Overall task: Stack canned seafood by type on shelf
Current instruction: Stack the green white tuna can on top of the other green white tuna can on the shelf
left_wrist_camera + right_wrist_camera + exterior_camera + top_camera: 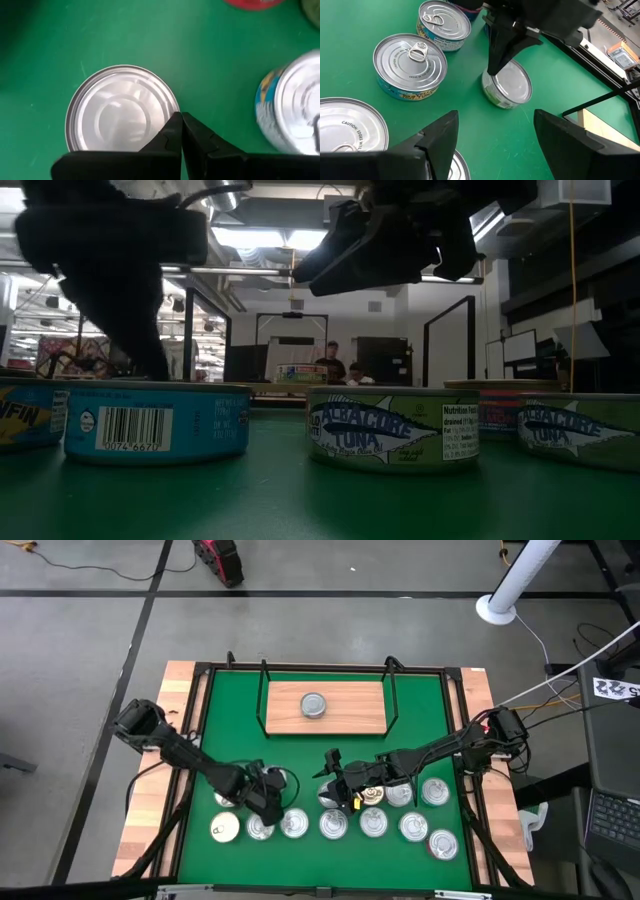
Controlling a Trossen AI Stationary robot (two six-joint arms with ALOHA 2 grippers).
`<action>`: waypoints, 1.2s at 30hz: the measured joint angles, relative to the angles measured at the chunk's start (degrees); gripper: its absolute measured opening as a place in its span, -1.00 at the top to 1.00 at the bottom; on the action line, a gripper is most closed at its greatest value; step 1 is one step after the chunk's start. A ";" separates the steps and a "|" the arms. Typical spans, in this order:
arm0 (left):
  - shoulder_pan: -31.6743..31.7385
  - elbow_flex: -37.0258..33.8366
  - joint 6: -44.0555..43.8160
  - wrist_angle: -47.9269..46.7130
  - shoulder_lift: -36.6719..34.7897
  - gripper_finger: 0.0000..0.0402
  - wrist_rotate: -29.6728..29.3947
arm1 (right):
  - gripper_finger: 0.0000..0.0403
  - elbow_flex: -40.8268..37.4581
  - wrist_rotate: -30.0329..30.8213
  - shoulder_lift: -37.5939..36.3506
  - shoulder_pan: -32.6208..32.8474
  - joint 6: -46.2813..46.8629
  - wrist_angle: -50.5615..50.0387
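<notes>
Several short round tins with silvery lids stand on the green mat, most in a row along its near side (pixel 333 825). One tin (pixel 313 705) stands on the light-wood shelf (pixel 350 710) at the far side. My left gripper (pixel 181 120) is shut and points down at the rim of a greenish-sided tin (pixel 120 107), which stands flat on the mat just behind the row. In the right wrist view this tin (pixel 510 87) sits beyond my open right gripper (pixel 495 112). My right gripper (pixel 335 785) hovers above the mat and holds nothing. My left gripper comes from above with its shut fingertips (pixel 493 70) at the edge of the greenish tin's lid (pixel 167 112). Whether they touch the rim or stand just beside it cannot be told. The tin sits flat on the mat.
Teal-sided tins with pull tabs (pixel 410 62) stand close to the right gripper, and more tins lie under the right arm (pixel 400 795). Black wire uprights (pixel 392 690) frame the shelf. Bare green mat (pixel 300 755) lies between the shelf and the tins. People show in the room behind (pixel 330 360).
</notes>
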 joint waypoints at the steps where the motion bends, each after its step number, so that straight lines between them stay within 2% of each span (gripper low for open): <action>1: 0.29 0.00 -0.02 0.61 0.00 1.00 -0.03 | -0.27 0.00 0.00 0.00 0.00 -0.04 0.00; 9: 2.67 0.11 -0.26 6.50 -0.07 1.00 1.49 | -0.27 0.00 0.00 0.02 0.00 -4.75 0.00; 20: 5.02 0.19 0.22 14.58 -0.13 1.00 3.33 | -0.27 0.00 0.00 0.12 0.00 -4.92 0.01; 36: 6.95 0.22 -1.52 19.73 -0.22 1.00 5.59 | -0.27 -0.04 0.57 7.02 0.00 -6.12 1.39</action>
